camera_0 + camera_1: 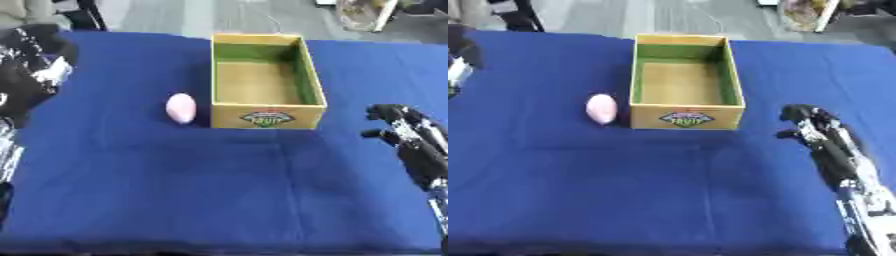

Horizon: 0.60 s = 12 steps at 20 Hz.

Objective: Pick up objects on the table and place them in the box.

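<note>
Blue cloth-covered table [219,200], both hands empty: right hand [820,132] curled beside the yellow cardboard box [262,80]; left hand [31,70] unclear; a careless reach could roll the pink egg-shaped object [181,108], near the box's left wall.

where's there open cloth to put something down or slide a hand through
The near half of the blue tablecloth is bare, between box and table edge. Also bare: left of the pink egg-shaped object, up to the left hand. Tightest: the slot between object and box.
</note>
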Each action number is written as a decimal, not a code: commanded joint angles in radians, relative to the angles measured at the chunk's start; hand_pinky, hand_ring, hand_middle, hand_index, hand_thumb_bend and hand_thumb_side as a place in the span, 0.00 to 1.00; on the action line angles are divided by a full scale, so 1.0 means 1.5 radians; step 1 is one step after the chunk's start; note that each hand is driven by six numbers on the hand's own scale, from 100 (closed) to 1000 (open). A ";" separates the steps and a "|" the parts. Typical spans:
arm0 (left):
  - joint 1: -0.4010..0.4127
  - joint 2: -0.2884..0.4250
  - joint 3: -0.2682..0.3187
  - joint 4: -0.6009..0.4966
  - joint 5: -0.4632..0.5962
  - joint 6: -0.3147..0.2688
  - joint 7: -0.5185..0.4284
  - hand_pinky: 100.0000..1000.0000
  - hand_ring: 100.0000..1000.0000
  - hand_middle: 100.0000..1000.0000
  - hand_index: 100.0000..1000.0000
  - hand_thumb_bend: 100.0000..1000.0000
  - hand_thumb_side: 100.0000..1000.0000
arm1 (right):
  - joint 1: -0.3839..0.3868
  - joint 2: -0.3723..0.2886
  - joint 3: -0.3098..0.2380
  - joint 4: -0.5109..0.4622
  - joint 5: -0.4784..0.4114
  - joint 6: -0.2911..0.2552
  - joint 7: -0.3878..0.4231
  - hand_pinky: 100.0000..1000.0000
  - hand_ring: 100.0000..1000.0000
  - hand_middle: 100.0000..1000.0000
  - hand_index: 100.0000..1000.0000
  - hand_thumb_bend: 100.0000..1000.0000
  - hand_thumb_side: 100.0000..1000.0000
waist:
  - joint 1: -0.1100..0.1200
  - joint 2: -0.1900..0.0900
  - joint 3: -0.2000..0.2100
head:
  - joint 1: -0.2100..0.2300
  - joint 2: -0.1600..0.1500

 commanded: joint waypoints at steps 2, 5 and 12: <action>-0.044 0.057 -0.019 0.004 -0.047 0.014 -0.015 0.62 0.65 0.55 0.72 0.34 0.07 | -0.006 -0.017 0.000 -0.017 -0.006 0.000 0.000 0.61 0.92 0.58 0.71 0.00 0.41 | 0.003 -0.012 -0.003 | 0.003 0.004; -0.083 0.086 -0.037 0.025 -0.103 0.022 -0.038 0.64 0.67 0.57 0.73 0.37 0.03 | -0.004 -0.017 0.002 -0.017 -0.006 0.001 0.001 0.61 0.92 0.58 0.70 0.00 0.41 | 0.004 -0.014 -0.006 | 0.005 0.004; -0.190 0.130 -0.100 0.121 -0.275 0.008 -0.142 0.66 0.68 0.59 0.75 0.47 0.00 | -0.002 -0.017 0.007 -0.015 -0.005 0.002 0.006 0.61 0.92 0.58 0.70 0.00 0.41 | 0.006 -0.019 -0.018 | 0.013 0.004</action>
